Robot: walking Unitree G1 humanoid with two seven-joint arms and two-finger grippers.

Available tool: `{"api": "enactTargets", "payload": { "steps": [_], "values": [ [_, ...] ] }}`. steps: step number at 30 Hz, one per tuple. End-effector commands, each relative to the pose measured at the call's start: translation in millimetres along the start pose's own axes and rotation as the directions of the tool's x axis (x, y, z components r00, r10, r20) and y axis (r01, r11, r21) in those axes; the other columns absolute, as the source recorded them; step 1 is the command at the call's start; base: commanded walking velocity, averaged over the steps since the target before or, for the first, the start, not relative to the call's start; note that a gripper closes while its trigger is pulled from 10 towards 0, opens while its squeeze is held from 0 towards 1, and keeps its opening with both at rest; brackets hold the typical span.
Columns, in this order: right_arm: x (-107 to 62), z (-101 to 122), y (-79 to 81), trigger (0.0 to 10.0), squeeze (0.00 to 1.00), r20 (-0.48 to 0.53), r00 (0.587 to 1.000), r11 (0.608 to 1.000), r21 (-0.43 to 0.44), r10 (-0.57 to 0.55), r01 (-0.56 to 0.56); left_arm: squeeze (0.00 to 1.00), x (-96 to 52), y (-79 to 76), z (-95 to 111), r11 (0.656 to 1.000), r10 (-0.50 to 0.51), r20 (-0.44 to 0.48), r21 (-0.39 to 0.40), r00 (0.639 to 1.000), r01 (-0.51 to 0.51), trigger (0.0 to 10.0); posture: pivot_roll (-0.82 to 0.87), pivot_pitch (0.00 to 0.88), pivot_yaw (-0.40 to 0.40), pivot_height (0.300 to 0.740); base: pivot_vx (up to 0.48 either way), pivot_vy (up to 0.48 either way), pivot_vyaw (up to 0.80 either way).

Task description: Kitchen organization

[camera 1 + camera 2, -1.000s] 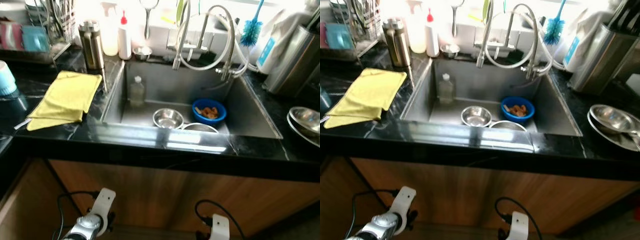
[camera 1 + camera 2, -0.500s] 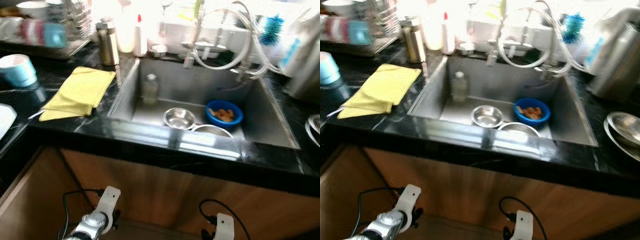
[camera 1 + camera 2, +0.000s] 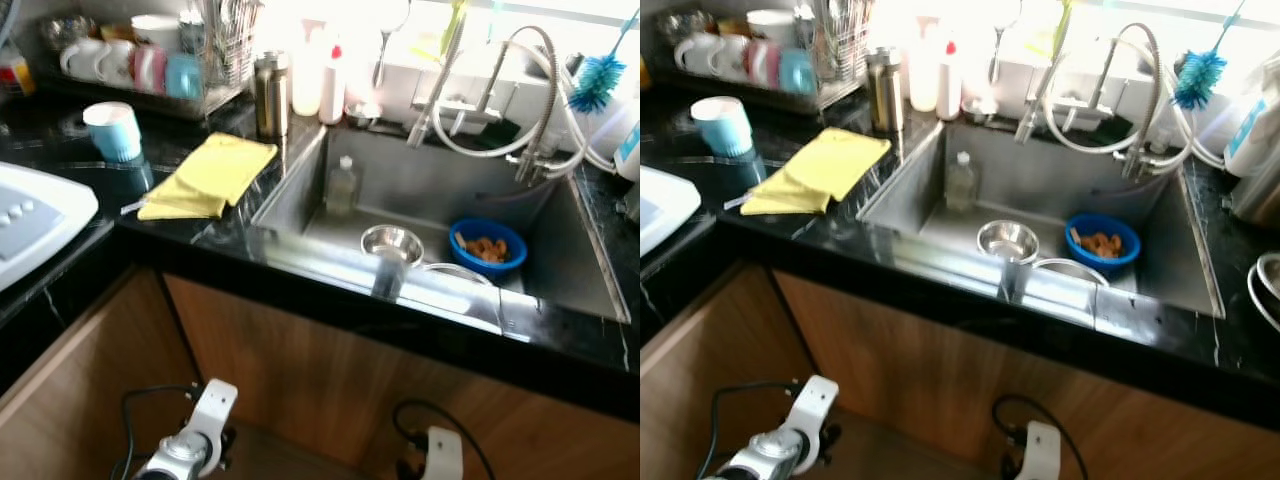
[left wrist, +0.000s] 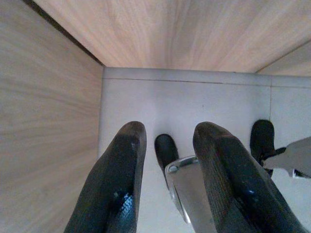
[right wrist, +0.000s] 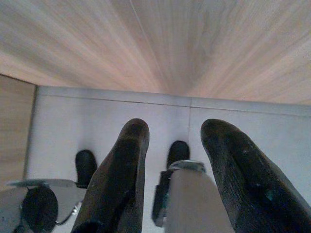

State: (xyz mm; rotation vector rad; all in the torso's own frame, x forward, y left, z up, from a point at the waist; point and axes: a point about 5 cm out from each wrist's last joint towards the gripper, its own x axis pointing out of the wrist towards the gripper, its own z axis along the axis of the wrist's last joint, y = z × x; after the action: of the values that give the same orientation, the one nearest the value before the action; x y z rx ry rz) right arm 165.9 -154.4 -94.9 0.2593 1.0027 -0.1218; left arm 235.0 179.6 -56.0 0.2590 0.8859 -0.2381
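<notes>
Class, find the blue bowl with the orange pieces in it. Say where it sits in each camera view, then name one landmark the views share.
Left eye view: the blue bowl sits right of centre, in the sink's far right part.
Right eye view: the bowl lies nearer the middle, same spot in the sink.
Left wrist view: not in it; floor and wood panels.
Right wrist view: not in it; floor and wood panel.
Shared landmark: the yellow cloth on the counter left of the sink, in both eye views.

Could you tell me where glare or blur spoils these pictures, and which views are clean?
Left and right eye views: the window behind the faucet is blown out to white, washing out the bottles; the sink's front rim carries a bright reflection; both are slightly soft. Left and right wrist views: evenly lit, no glare, fingers near and mildly blurred.
</notes>
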Motion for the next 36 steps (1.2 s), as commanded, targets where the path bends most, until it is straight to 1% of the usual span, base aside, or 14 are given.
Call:
{"api": "enactTargets", "payload": {
  "steps": [1,24,25,32,36],
  "values": [
    [0.4,1.7,2.2,10.0,0.00,0.006,1.000,1.000,-0.004,0.003,-0.003,0.00,-0.4,2.1,-0.3,1.000,0.001,-0.007,0.021,1.000,-0.001,10.0,0.28,0.033,-0.092,0.732,0.000,0.000,0.00],
    [0.4,1.5,1.7,10.0,0.00,0.004,1.000,1.000,-0.009,0.001,0.000,0.00,-0.3,1.1,-1.1,1.000,-0.002,-0.007,0.017,1.000,0.002,10.0,0.28,0.029,-0.095,0.732,0.000,0.000,0.00],
    [0.3,1.3,1.2,10.0,0.00,0.005,1.000,1.000,-0.006,-0.003,0.003,0.00,-0.4,1.3,-1.5,1.000,0.000,-0.008,0.015,1.000,0.000,10.0,0.27,0.043,-0.091,0.732,0.000,0.000,0.00],
    [0.1,1.0,0.8,10.0,0.00,0.011,1.000,1.000,-0.003,-0.010,0.010,0.00,-1.3,2.1,-6.3,1.000,0.001,-0.016,0.020,1.000,-0.001,10.0,0.26,0.052,-0.081,0.732,0.000,0.000,0.00],
    [-0.1,1.2,-0.9,10.0,0.00,0.014,1.000,1.000,-0.002,-0.015,0.015,0.00,-1.5,1.3,-7.6,1.000,-0.003,-0.018,0.024,1.000,0.004,10.0,0.25,0.056,-0.080,0.732,0.000,-0.243,0.00]
  ]
}}
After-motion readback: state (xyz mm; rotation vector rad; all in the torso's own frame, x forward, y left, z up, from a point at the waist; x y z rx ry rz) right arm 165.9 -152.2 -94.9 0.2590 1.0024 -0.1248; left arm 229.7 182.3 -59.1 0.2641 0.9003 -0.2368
